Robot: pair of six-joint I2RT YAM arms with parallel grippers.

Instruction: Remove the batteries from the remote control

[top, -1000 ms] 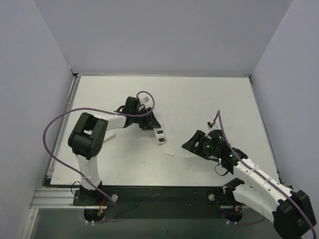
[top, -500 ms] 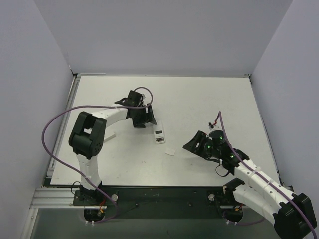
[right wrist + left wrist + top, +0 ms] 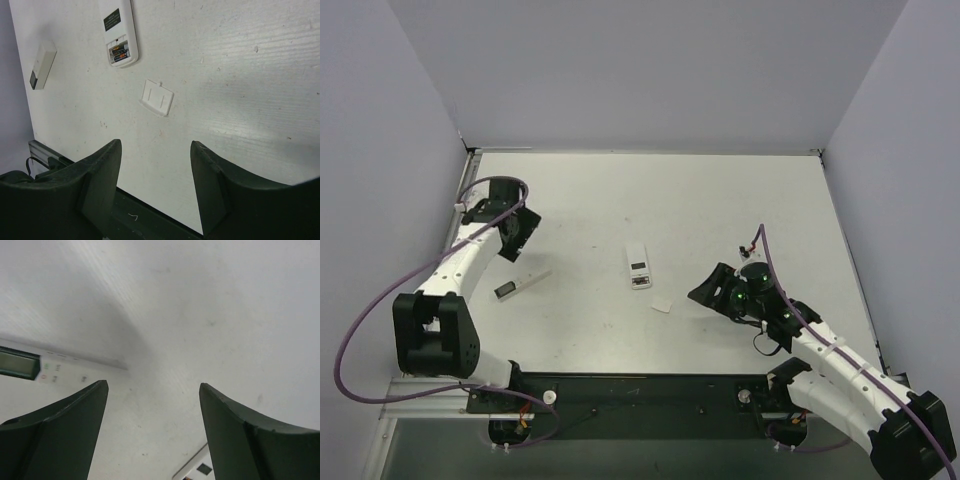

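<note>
A white remote [image 3: 637, 258] lies flat mid-table with its battery bay open. In the right wrist view the remote [image 3: 116, 22] shows its batteries [image 3: 119, 52], copper and dark, still seated in the bay. Its flat white cover [image 3: 662, 305] lies loose just right of it, and also shows in the right wrist view [image 3: 157, 97]. My right gripper [image 3: 713, 290] [image 3: 156, 144] is open and empty, low over the table right of the cover. My left gripper [image 3: 510, 231] [image 3: 152, 386] is open and empty at the far left, well away from the open remote.
A second white remote [image 3: 520, 283] with a dark display lies near the left gripper, seen in the left wrist view [image 3: 60, 371] and right wrist view [image 3: 41, 64]. The table's front rail [image 3: 55, 157] runs along the near edge. Walls enclose the table.
My left arm has swung from the middle remote out to the far left of the table, leaving the remote lying there and uncovering the second remote. The right arm has barely moved.
</note>
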